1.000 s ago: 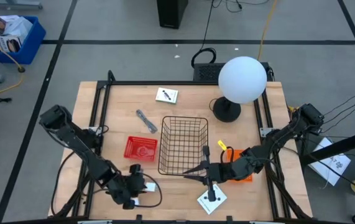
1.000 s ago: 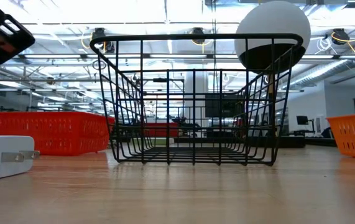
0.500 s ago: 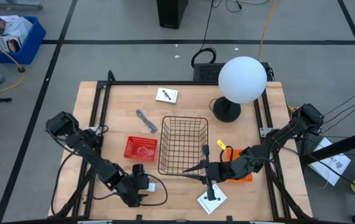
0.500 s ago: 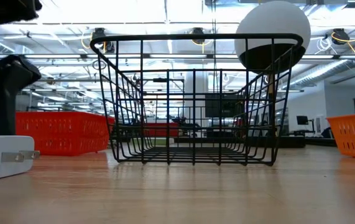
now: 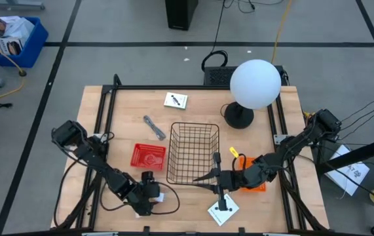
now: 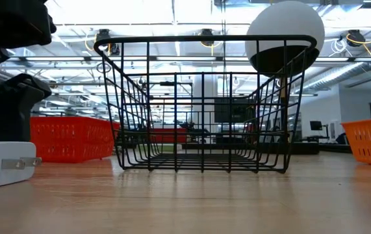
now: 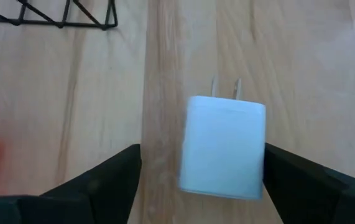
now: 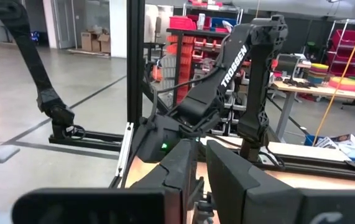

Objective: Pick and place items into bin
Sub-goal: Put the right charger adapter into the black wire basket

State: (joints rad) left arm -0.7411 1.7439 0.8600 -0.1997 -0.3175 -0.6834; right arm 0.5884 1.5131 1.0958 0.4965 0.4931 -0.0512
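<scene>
Looking straight down on a wooden table (image 5: 124, 115), the high view has a black wire basket (image 5: 192, 153) near the middle, which serves as the landmark. Front-left of the basket, the left gripper (image 5: 152, 195) sits low over a small white charger block (image 5: 158, 196), with its arm stretching away from the basket toward the table's left edge. Just left of the basket lies a small red basket (image 5: 148, 156). Behind and left of the basket rests a grey bent metal piece (image 5: 153, 127), and farther behind lies a white square card (image 5: 175, 100) with black marks. At the basket's front-right corner the right gripper (image 5: 203, 179) points toward the basket, fingers nearly closed, holding nothing. A second white card (image 5: 223, 210) lies in front of the basket's right corner, under that gripper's arm. An orange basket (image 5: 252, 178) sits right of the basket, and a white globe lamp (image 5: 255, 84) stands behind and right of it.

The low view shows the wire basket upright at centre, the white charger block to its left with metal prongs pointing toward the basket, and the left gripper's dark bulk above and just behind the block.

The left wrist view shows both dark fingers (image 7: 99, 183) spread wide either side of the block, not touching it.

The right wrist view looks past that arm's own fingers (image 8: 233, 180) at the left arm (image 8: 227, 81) across the table.
</scene>
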